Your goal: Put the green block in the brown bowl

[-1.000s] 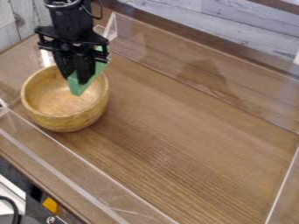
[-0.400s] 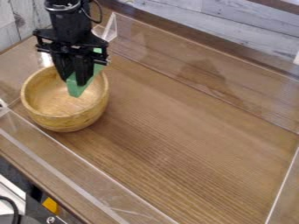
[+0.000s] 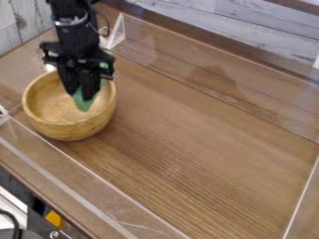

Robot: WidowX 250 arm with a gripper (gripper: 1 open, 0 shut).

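Note:
The brown bowl (image 3: 65, 119) sits at the left of the wooden table, round and light-coloured with a thick rim. Directly over its hollow hangs my black gripper (image 3: 82, 93), pointing down and shut on the green block (image 3: 82, 98). The block stands nearly upright between the fingers, its lower green end showing below them, down inside the bowl's opening. Whether the block's tip touches the bowl's floor I cannot tell.
Clear plastic walls (image 3: 187, 219) fence the table along the front, left and back. A pale plank wall (image 3: 237, 19) rises behind. Open wood surface (image 3: 212, 131) stretches to the right of the bowl.
The gripper has sunk a little lower with the green block, carrying the block's end deeper into the bowl. The bowl has stayed in place.

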